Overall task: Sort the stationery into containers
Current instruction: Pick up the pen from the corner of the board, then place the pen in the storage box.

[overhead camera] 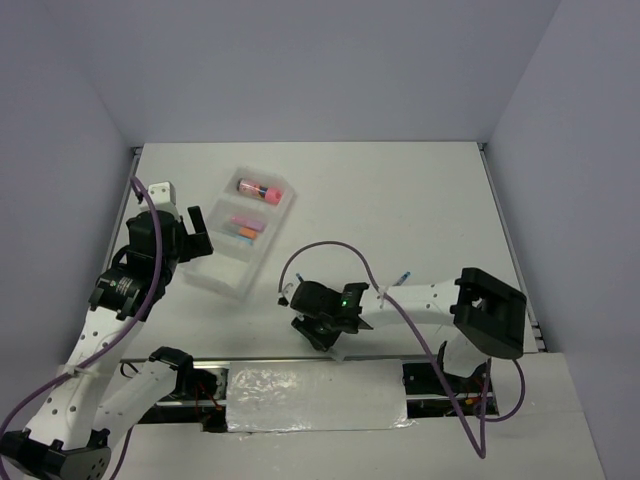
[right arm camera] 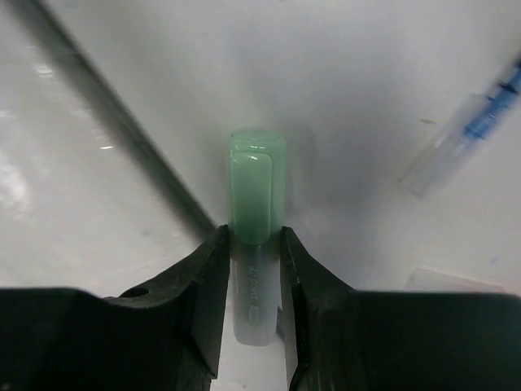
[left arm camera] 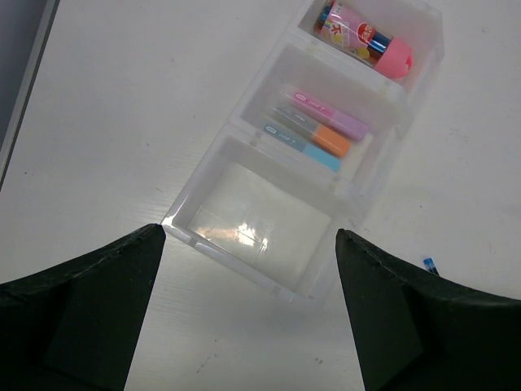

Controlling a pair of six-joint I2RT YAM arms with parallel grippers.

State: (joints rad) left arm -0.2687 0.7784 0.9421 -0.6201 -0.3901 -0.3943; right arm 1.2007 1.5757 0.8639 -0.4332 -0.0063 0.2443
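Left gripper (left arm camera: 248, 235) hangs wide open over the tray (overhead camera: 222, 268); right gripper (right arm camera: 252, 244) pinches the green highlighter (right arm camera: 256, 187).
Its long side points straight out from the fingers. The tray sits farther back, to the left.

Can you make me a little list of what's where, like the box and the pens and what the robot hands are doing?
tray: clear, three compartments in a row
far compartment: pink tube
middle compartment: purple, orange and blue highlighters
near compartment: nothing inside
right end effector: closed on green highlighter
left end effector: open, near the tray
loose on table: blue pen
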